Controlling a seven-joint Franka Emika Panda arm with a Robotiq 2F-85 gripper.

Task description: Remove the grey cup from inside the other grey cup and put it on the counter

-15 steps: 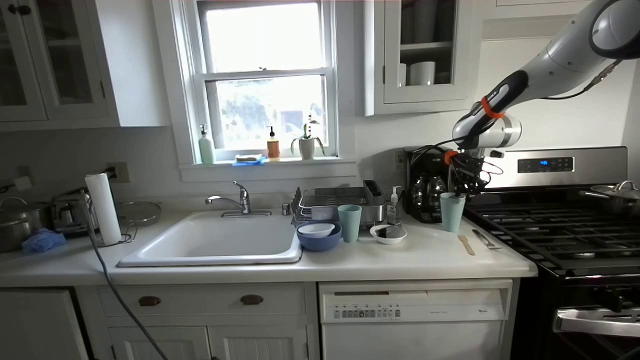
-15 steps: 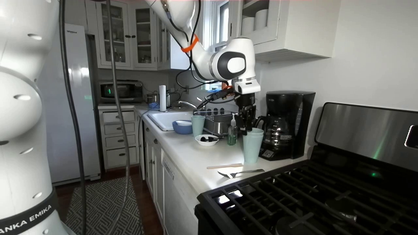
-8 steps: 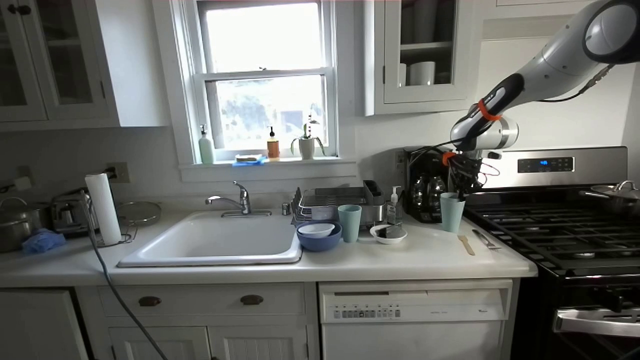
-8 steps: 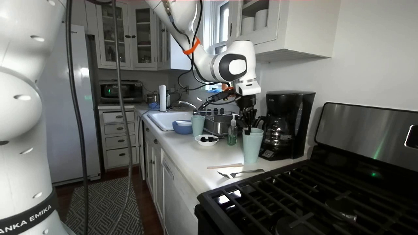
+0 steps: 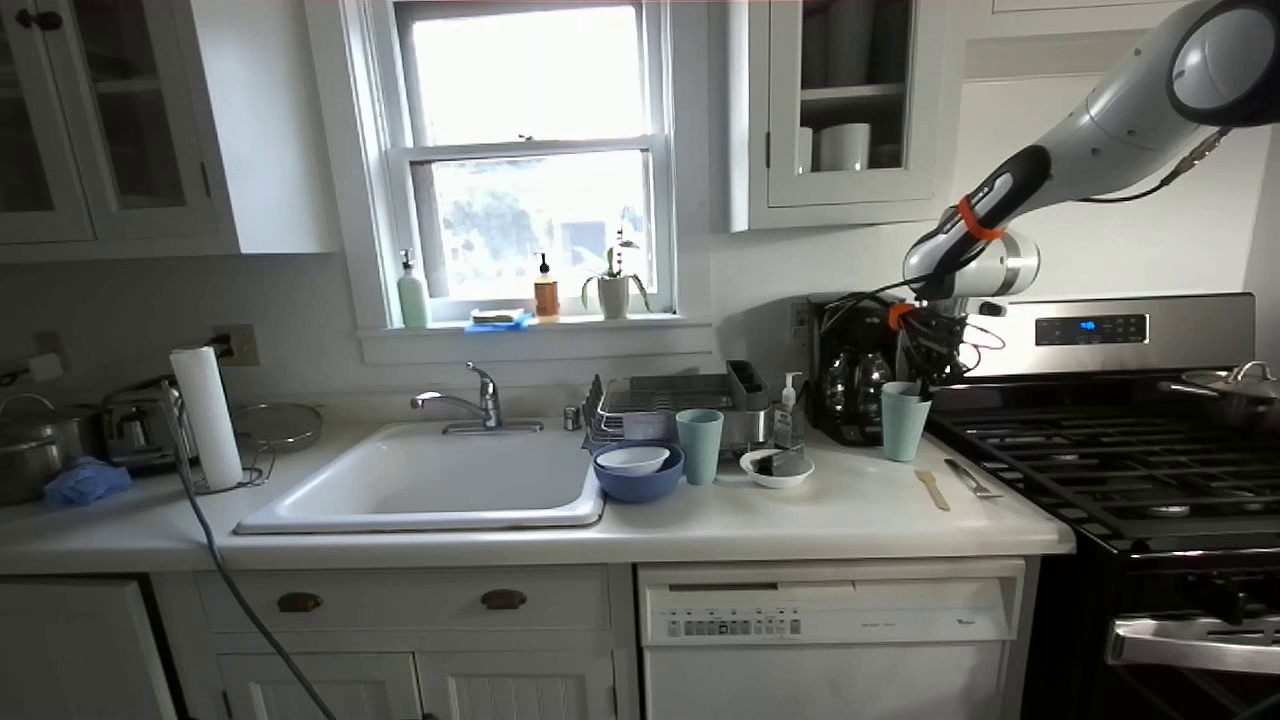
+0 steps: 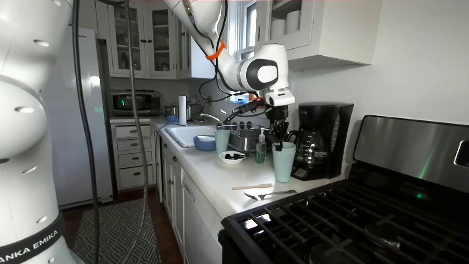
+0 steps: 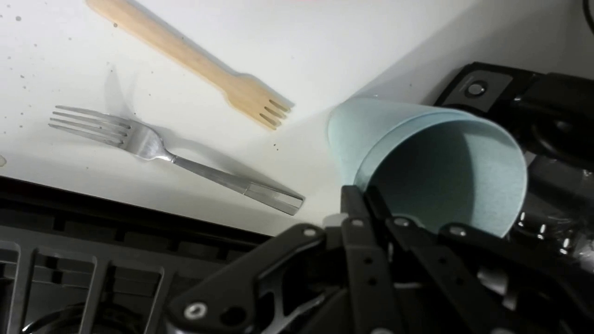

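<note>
Two nested pale grey-green cups stand upright by the coffee maker, at the counter's [image 5: 820,525] stove end. The inner cup [image 6: 289,145] shows as a band above the outer cup [image 6: 284,167]. In the wrist view the inner cup's [image 7: 499,171] open mouth faces me, with the outer cup's [image 7: 364,123] wall behind it. My gripper [image 7: 364,190] is shut on the near rim, one finger inside and one outside. Whether the outer cup's rim is also pinched is hidden. The gripper also shows in both exterior views [image 5: 922,390] [image 6: 279,146].
A black coffee maker [image 6: 326,139] stands right behind the cups. A wooden fork [image 7: 185,55] and a metal fork [image 7: 209,171] lie beside them. The stove [image 6: 329,223] borders the counter. A third cup [image 5: 700,447], white bowl [image 5: 777,470] and soap bottle [image 6: 261,148] stand nearer the sink.
The fingers have closed on the cup rim over the last second. Since half a second ago, the gripper and both cups have shifted up very slightly.
</note>
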